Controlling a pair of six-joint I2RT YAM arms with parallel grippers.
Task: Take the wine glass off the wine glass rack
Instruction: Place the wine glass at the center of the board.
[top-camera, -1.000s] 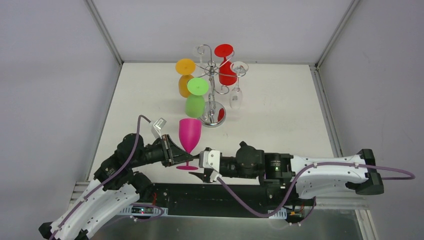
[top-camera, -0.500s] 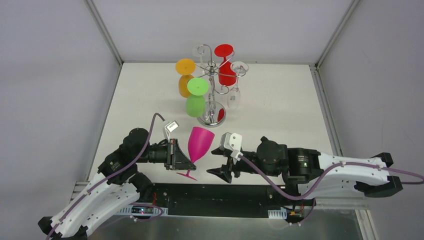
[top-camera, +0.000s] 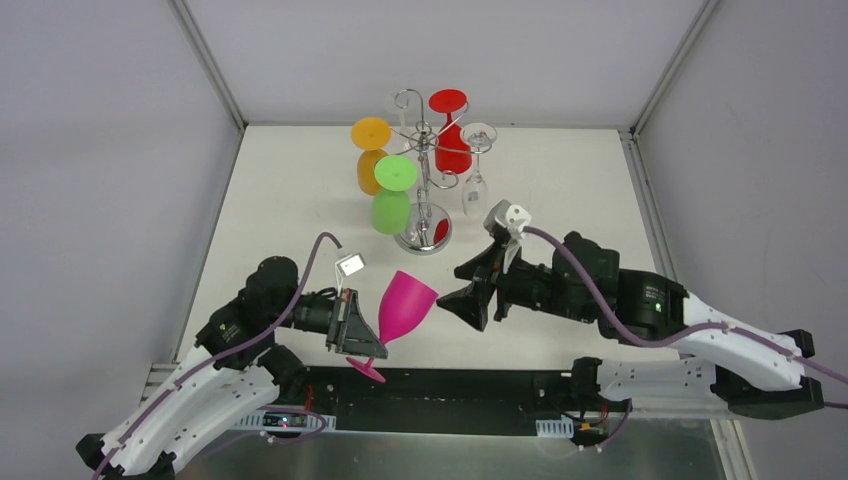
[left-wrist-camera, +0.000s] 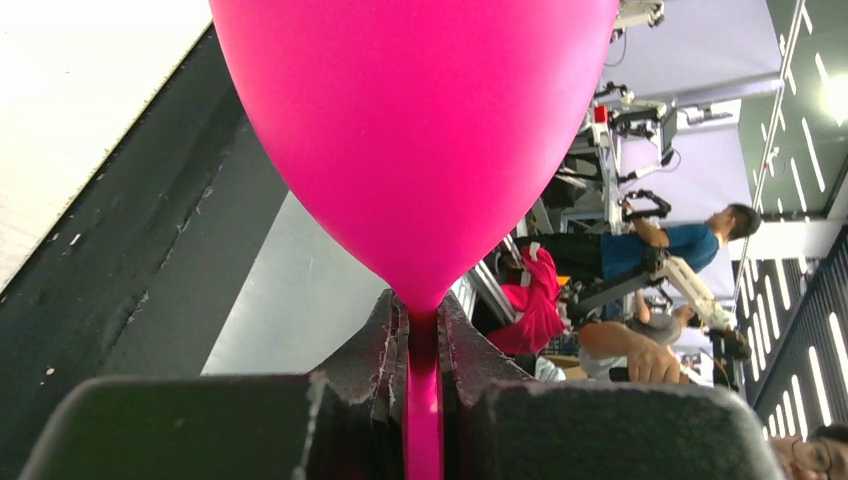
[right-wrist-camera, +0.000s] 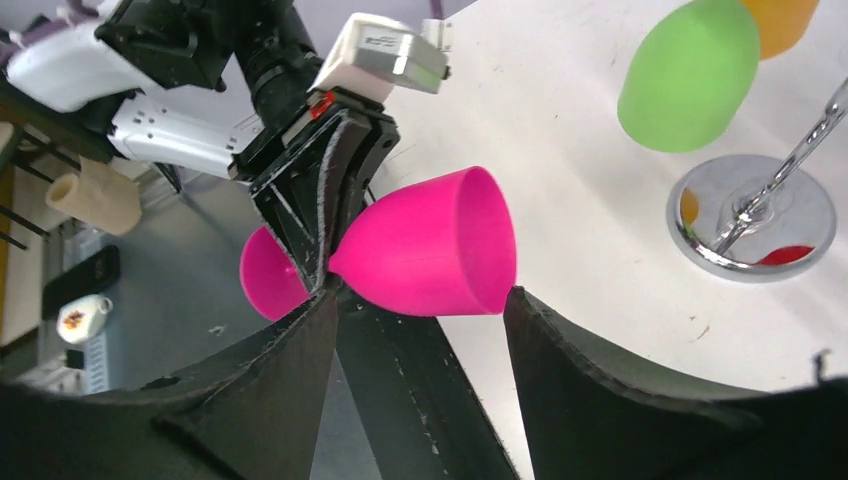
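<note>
The chrome wine glass rack (top-camera: 425, 180) stands at the back middle of the table, its round base in the right wrist view (right-wrist-camera: 757, 215). My left gripper (top-camera: 362, 330) is shut on the stem of a pink wine glass (top-camera: 404, 308), held tilted to the right above the table's near edge. The stem sits between its fingers (left-wrist-camera: 424, 350). My right gripper (top-camera: 470, 296) is open and empty just right of the pink glass's rim (right-wrist-camera: 430, 255). Orange (top-camera: 370, 152), green (top-camera: 392, 192), red (top-camera: 450, 130) and clear (top-camera: 474, 178) glasses hang on the rack.
The black rail (top-camera: 440, 395) runs along the table's near edge under both arms. Grey walls close in the left, right and back sides. The green glass (right-wrist-camera: 690, 75) hangs close to the rack's base.
My left gripper has tipped the pink glass further right and lowered its foot toward the rail. My right gripper has risen and moved right and back, away from the glass's foot.
</note>
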